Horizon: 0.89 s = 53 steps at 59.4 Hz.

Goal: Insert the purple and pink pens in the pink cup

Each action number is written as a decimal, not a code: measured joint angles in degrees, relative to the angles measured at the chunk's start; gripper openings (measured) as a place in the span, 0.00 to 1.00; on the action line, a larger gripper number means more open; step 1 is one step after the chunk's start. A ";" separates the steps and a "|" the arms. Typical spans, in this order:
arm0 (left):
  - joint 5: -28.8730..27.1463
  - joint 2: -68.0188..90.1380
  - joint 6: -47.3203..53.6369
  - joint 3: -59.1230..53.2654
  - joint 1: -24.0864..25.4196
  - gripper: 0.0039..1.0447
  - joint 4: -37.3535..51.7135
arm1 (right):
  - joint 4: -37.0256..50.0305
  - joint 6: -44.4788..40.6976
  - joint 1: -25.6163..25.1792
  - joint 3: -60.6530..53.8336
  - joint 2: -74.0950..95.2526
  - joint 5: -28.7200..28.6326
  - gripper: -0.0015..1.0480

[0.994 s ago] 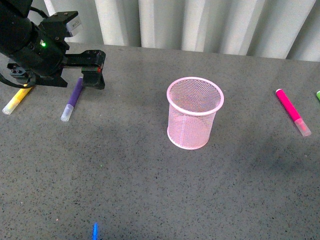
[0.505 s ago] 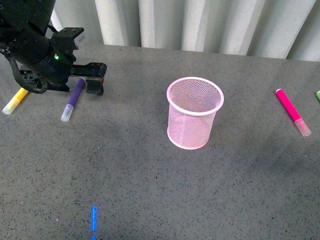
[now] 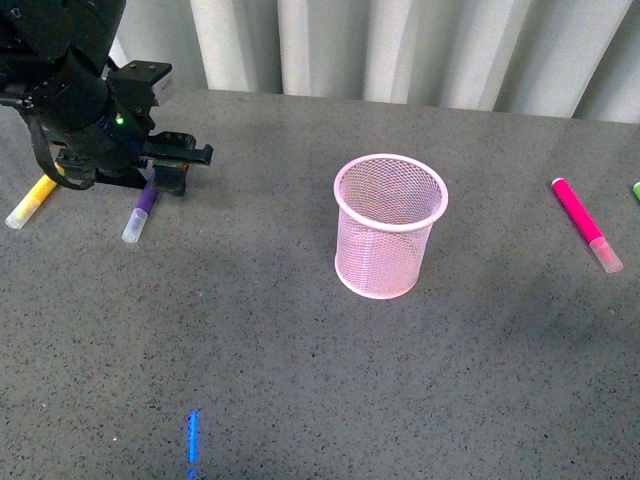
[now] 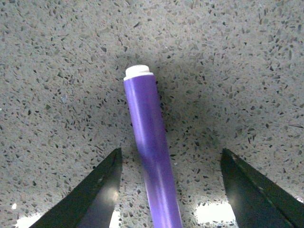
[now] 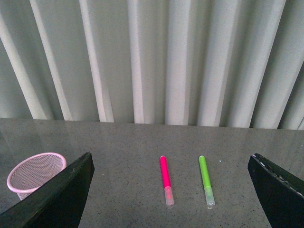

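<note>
The purple pen [image 3: 139, 214] lies on the grey table at the far left. My left gripper [image 3: 168, 172] is open and low over the pen's far end. In the left wrist view the purple pen [image 4: 151, 152] lies between the two open fingers [image 4: 100, 190] of the left gripper [image 4: 170, 156], touching neither. The pink cup [image 3: 390, 226] stands upright mid-table and looks empty. The pink pen [image 3: 584, 221] lies flat at the far right. My right gripper [image 5: 183, 166] is open and empty, high above the table. It points level toward the curtains, with the pink pen [image 5: 165, 176] and the pink cup [image 5: 36, 171] low in its view.
A yellow marker [image 3: 31, 202] lies left of the purple pen, partly under the left arm. A green marker [image 5: 205, 179] lies beside the pink pen, and its tip shows at the front view's right edge [image 3: 636, 190]. White curtains hang behind the table's far edge.
My left gripper has turned and dropped onto the purple pen's far end, now hiding its upper half. The pens and the cup have not moved.
</note>
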 joint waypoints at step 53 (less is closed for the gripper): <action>4.22 -26.75 -15.12 -31.15 -10.19 0.12 51.98 | 0.00 0.00 0.00 0.00 0.00 0.00 0.93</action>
